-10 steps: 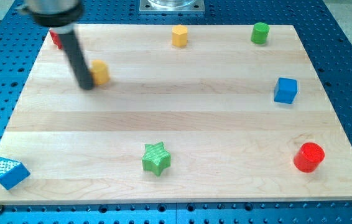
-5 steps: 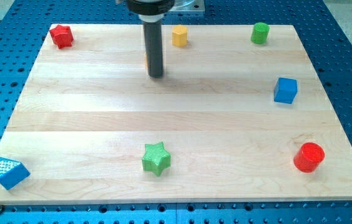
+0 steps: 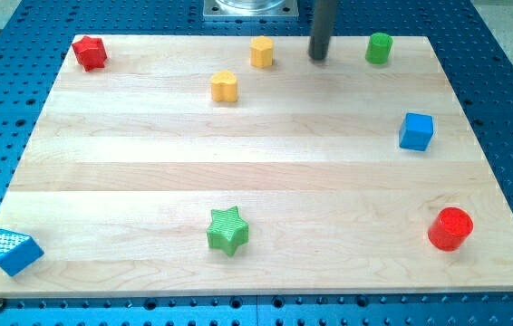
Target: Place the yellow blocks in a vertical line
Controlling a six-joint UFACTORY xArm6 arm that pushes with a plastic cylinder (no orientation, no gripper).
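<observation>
Still unaligned, the small yellow rounded block [image 3: 224, 87] sat down-left of the yellow hexagonal block [image 3: 261, 52]; my tip [image 3: 318, 58], gripperless, stood right of both, touching neither.

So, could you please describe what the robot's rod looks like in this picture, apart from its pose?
Only a short stretch shows: a straight, round, dark grey rod entering from the view's top edge, plain, with no visible markings, cables or sleeve. My tip is a blunt, slightly darker end, between the yellow block and the green cylinder. The arm above is out of frame.
</observation>
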